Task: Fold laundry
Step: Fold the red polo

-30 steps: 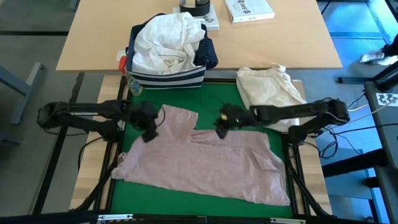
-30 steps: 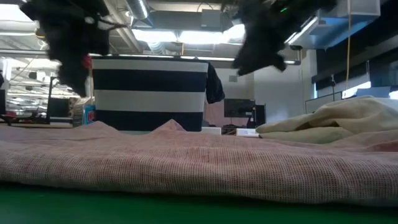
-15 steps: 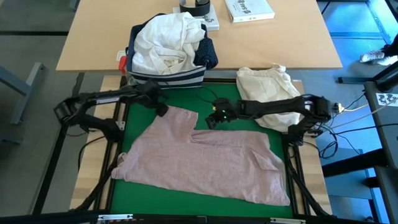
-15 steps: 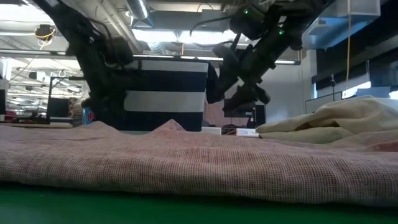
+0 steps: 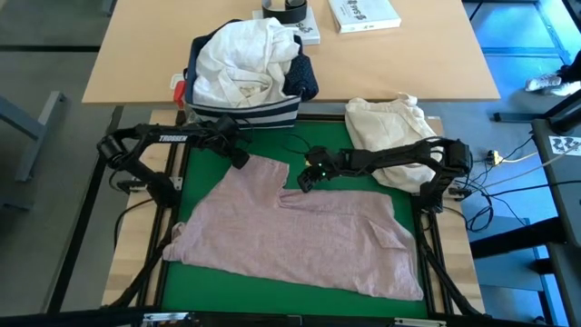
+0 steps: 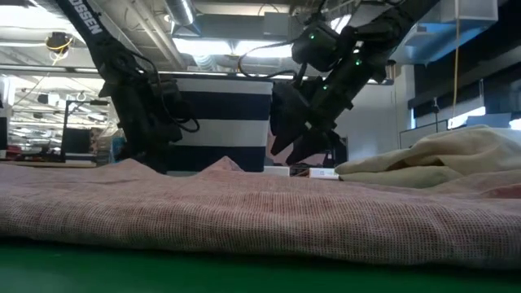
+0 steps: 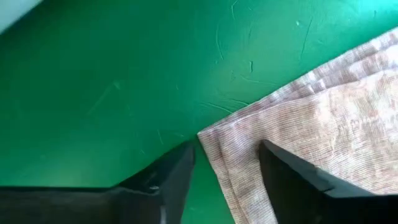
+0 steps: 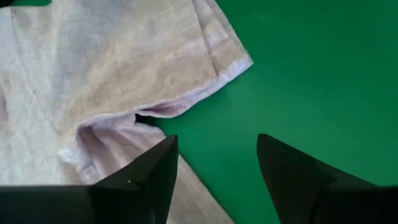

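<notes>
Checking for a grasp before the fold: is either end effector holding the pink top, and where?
Nothing held. Both end effectors, left and right, are open over the top's edge.

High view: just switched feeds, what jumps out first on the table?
A pale pink top lies spread across the green mat. Both grippers hang open at its far edge: the left gripper over a corner, the right gripper by the notch. Behind the mat, a striped bin is piled with white laundry.

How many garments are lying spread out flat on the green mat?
1: the pale pink top, spread across the mat's middle. More laundry is piled in the striped bin beyond the mat, so garments there may be hidden.
</notes>
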